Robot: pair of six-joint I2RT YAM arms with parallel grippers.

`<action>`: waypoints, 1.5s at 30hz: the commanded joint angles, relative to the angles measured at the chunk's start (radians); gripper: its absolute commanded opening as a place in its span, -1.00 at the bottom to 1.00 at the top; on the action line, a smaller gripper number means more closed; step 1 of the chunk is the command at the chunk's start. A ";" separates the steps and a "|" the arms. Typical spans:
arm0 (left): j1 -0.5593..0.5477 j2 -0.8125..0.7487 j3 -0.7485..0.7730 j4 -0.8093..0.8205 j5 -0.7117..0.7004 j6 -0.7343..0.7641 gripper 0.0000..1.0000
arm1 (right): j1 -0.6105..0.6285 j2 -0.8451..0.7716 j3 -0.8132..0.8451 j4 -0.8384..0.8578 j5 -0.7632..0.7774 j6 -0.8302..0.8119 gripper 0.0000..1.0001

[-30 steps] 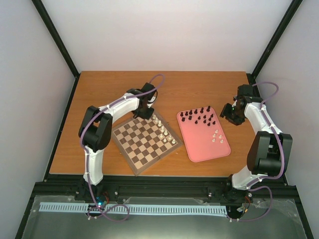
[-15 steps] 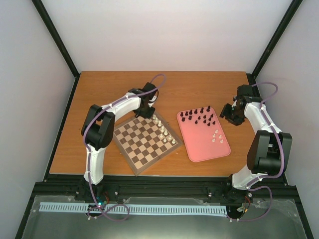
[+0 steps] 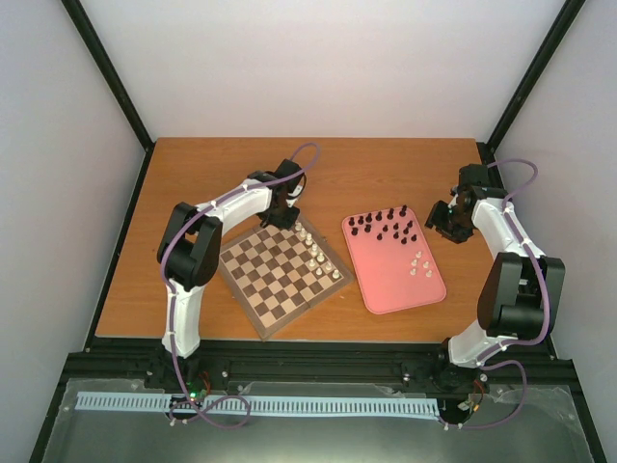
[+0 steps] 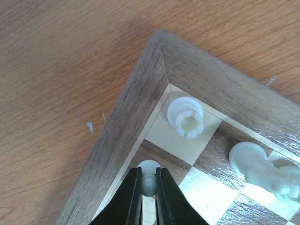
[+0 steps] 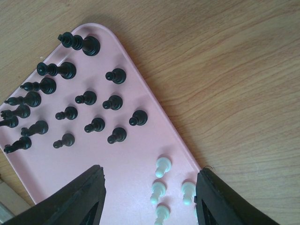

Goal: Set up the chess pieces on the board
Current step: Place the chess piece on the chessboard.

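left gripper (image 4: 149, 180) clamped on a cream-white pawn (image 4: 149, 168), pinched between the jaws over the dark square at the board (image 4: 126, 117) corner, white rook (image 4: 186, 117) just beside on the corner square; right gripper (image 5: 150, 190) jaws apart, empty, just right of pink tray (image 5: 131, 154) holding black pieces (image 5: 112, 102) and white pawns (image 5: 162, 165)

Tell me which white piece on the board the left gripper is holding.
The pawn by the border of the board, pinched in the left gripper. The corner rook and the larger piece beyond it stand free.
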 commanded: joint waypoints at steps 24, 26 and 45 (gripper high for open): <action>0.014 -0.027 0.001 0.013 0.026 -0.011 -0.64 | -0.008 0.003 -0.012 0.003 -0.016 -0.019 0.08; 0.013 -0.029 0.001 0.011 0.023 -0.011 -0.60 | -0.008 0.002 -0.016 0.006 -0.019 -0.017 0.08; 0.013 -0.175 0.002 -0.059 0.014 -0.016 -0.12 | -0.008 -0.007 -0.015 0.007 -0.026 -0.014 0.08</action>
